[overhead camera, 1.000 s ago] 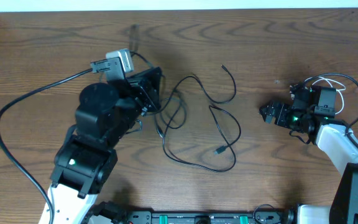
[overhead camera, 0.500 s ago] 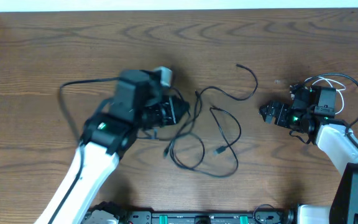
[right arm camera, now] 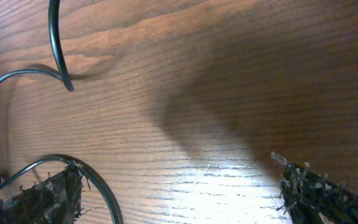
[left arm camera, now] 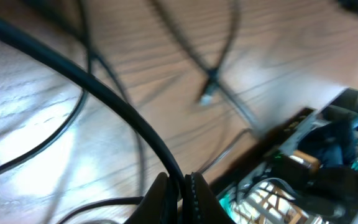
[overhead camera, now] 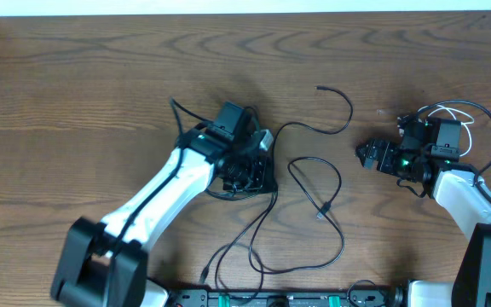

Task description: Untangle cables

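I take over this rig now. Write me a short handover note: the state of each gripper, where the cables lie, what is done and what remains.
Left gripper: shut on a black cable, at the middle of the table.
Right gripper: open, holding nothing, on the right side.
Cables: black loops spread between the two grippers; one free end points to the left, and a plug lies nearer the front.
Done: one cable is gripped.
Left: strands cross beside the left gripper and are not yet separated. How many cables there are, I cannot tell.
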`<move>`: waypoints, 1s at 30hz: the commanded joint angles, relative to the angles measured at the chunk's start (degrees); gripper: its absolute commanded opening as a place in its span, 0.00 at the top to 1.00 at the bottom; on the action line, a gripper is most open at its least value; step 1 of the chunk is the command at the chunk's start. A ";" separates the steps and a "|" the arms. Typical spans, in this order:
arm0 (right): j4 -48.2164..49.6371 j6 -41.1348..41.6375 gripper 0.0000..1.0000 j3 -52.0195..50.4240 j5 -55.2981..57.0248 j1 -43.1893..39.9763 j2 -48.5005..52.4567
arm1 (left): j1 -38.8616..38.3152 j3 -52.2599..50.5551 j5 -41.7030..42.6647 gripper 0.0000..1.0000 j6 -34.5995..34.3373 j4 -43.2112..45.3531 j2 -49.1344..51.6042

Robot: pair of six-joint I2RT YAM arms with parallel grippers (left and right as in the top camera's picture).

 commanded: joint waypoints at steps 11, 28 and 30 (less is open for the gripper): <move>0.02 -0.85 0.01 0.00 -0.33 0.31 0.20 | -3.17 0.28 -8.17 0.45 2.84 -3.08 9.44; 0.02 -0.85 0.01 0.00 -0.33 0.31 0.20 | -5.09 5.22 -10.10 0.93 3.67 -8.07 8.02; 0.02 -0.85 0.01 0.00 -0.33 0.31 0.20 | -2.91 10.27 -10.10 0.92 3.63 -11.30 6.78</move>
